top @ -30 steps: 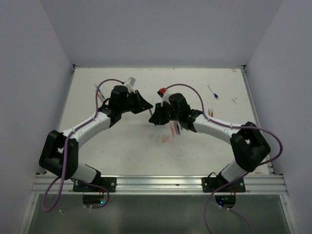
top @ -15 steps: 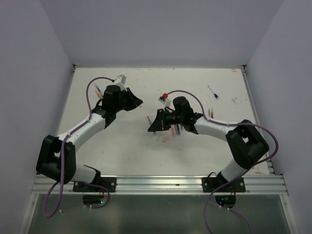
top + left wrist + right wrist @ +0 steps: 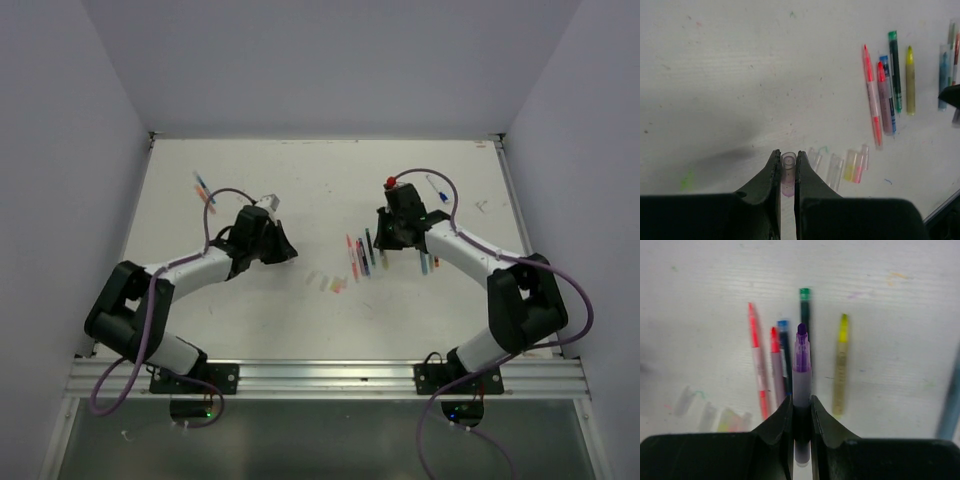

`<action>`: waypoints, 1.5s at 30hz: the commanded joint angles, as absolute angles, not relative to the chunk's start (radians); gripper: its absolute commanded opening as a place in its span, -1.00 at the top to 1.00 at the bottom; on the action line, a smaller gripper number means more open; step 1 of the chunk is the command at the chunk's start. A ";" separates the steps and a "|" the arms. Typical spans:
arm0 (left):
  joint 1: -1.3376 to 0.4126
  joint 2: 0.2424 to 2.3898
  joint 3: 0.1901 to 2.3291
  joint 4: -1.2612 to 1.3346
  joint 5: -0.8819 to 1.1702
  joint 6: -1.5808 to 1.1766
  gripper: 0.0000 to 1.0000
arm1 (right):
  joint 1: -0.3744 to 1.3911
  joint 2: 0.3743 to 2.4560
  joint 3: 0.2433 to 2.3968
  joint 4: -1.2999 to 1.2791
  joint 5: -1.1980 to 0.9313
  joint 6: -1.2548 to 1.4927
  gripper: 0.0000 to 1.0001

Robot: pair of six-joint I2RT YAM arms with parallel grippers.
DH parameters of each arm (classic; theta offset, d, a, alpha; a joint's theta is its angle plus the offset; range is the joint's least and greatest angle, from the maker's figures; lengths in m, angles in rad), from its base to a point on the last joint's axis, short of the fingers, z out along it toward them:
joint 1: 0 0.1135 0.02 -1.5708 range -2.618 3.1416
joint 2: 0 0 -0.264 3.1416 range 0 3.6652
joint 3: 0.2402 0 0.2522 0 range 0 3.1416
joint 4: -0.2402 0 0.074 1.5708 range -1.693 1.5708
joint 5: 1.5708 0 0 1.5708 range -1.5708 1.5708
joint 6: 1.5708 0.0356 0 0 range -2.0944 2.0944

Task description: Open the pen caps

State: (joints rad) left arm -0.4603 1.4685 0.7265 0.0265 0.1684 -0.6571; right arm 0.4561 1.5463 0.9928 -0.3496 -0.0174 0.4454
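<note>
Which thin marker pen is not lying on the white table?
The purple-tipped pen, clamped in the right gripper; the red pens, blue pen, green pen and yellow pen lie flat.

A purple cap (image 3: 788,175) and a purple pen (image 3: 801,367) being held apart
The pale cap is sitting upright in the left gripper (image 3: 788,155); the uncapped pen is pointing out of the right gripper (image 3: 801,401). Other pens (image 3: 884,100) are lying side by side, loose caps (image 3: 854,166) near them.

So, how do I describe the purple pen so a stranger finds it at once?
Over the white table, the right arm's pincer hangs above a row of pens. The purple pen is clamped in it, tip bare: the only purple pen, the only one held.
</note>
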 commanded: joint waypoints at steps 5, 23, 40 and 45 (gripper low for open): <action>-0.535 1.549 0.706 0.141 0.176 -0.635 1.00 | 0.422 1.555 1.034 -0.479 0.209 0.387 1.00; -0.545 1.640 0.696 0.164 0.186 -0.621 1.00 | 0.422 1.655 1.063 -0.425 0.130 0.362 0.95; -0.545 1.660 0.690 0.155 0.178 -0.650 0.77 | 0.446 1.715 1.077 -0.388 0.067 0.385 0.75; -0.545 1.649 0.687 0.146 0.167 -0.650 0.57 | 0.448 1.724 1.083 -0.385 0.069 0.393 0.68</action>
State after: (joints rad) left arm -0.5392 1.6390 0.6952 0.1616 0.1932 -0.6521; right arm 0.4450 1.7172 1.0424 -0.4049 0.0784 0.3840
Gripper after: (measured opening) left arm 0.204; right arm 0.163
